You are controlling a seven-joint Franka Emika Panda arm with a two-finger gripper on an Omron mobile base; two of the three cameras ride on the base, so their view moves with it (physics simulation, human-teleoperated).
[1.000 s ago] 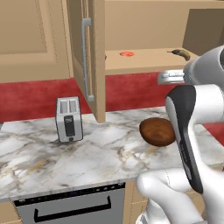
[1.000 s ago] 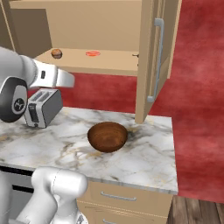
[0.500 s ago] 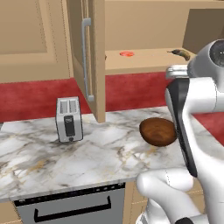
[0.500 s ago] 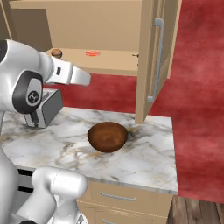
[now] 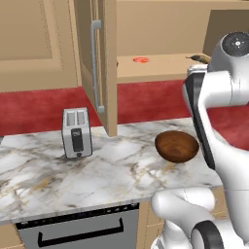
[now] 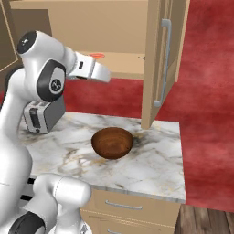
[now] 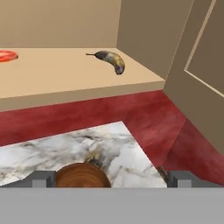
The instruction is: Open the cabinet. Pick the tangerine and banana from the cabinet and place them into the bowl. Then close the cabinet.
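Observation:
The cabinet stands open, its doors swung out, one with a bar handle and the other likewise. On its shelf lie a flat orange-red slice and a dark, spotted banana. The brown bowl sits on the marble counter below the shelf. My gripper hangs in front of the shelf above the bowl, open, nothing between its fingertips.
A silver toaster stands on the counter left of the bowl. The open right door juts out close on the hand's right. A red backsplash runs under the shelf. An oven front sits below the counter.
The arm has raised and swung the hand toward the open cabinet, further right in the right base view. The jaws stayed open. Fruit and bowl have not moved.

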